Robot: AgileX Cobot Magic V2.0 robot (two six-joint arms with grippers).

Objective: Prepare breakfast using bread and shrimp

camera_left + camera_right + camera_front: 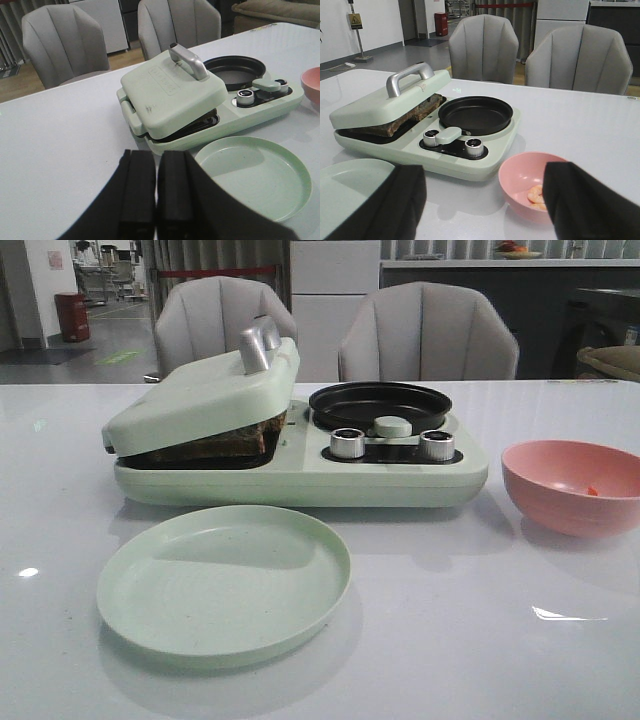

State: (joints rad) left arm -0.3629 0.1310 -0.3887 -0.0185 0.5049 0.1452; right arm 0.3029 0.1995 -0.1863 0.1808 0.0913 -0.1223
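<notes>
The bread (225, 445) lies inside the pale green breakfast maker (300, 475), its dark crust showing under the part-lowered lid (205, 395); the right wrist view shows the bread (410, 117) too. Shrimp (536, 194) lie in a pink bowl (520, 175), and an orange tip of the shrimp (593, 491) shows in the front view. My left gripper (156, 200) is shut on nothing, held before the maker and plate. My right gripper (482, 200) is open, one finger (580, 200) in front of the bowl. Neither gripper shows in the front view.
An empty pale green plate (225, 580) lies in front of the maker. A black round pan (380, 405) sits on the maker's right half, behind two silver knobs (348, 443) and a green knob (392, 426). Two grey chairs (425, 335) stand behind the table.
</notes>
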